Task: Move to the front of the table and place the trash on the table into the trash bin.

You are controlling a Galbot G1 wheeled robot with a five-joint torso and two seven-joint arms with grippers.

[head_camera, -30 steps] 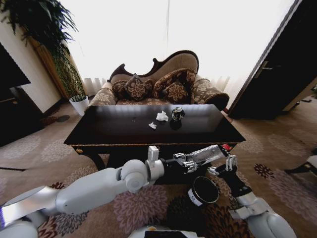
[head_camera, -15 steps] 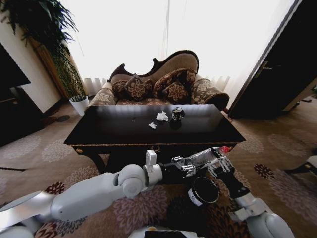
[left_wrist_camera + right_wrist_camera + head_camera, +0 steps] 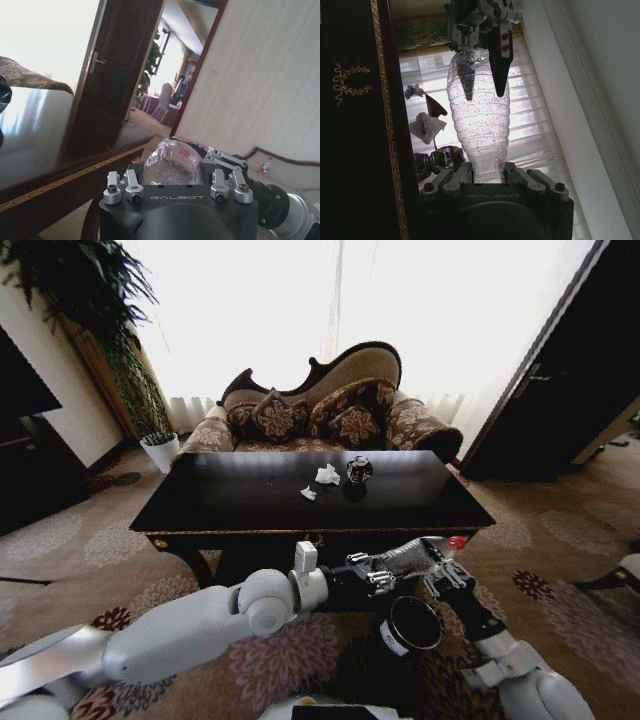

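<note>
A clear crushed plastic bottle [image 3: 412, 555] with a red cap hangs level in front of the dark table [image 3: 250, 502], just above the black trash bin [image 3: 410, 625]. My left gripper [image 3: 392, 565] is opening at one end of it. My right gripper [image 3: 437, 562] is shut on the cap end. The right wrist view has the bottle [image 3: 480, 125] running from my right gripper [image 3: 488, 172] up to the left gripper [image 3: 482, 85]. On the tabletop lie two white paper wads [image 3: 327, 475] [image 3: 308, 493] and a dark shiny round piece [image 3: 359, 469].
A patterned sofa [image 3: 330, 410] stands behind the table. A white plant pot [image 3: 158, 450] and a tall plant stand at the far left. A dark door [image 3: 560, 390] is on the right. Flowered carpet lies around the bin.
My right gripper, open and already at the bottle's cap end a second ago, has closed on it. The left arm shifted only slightly.
</note>
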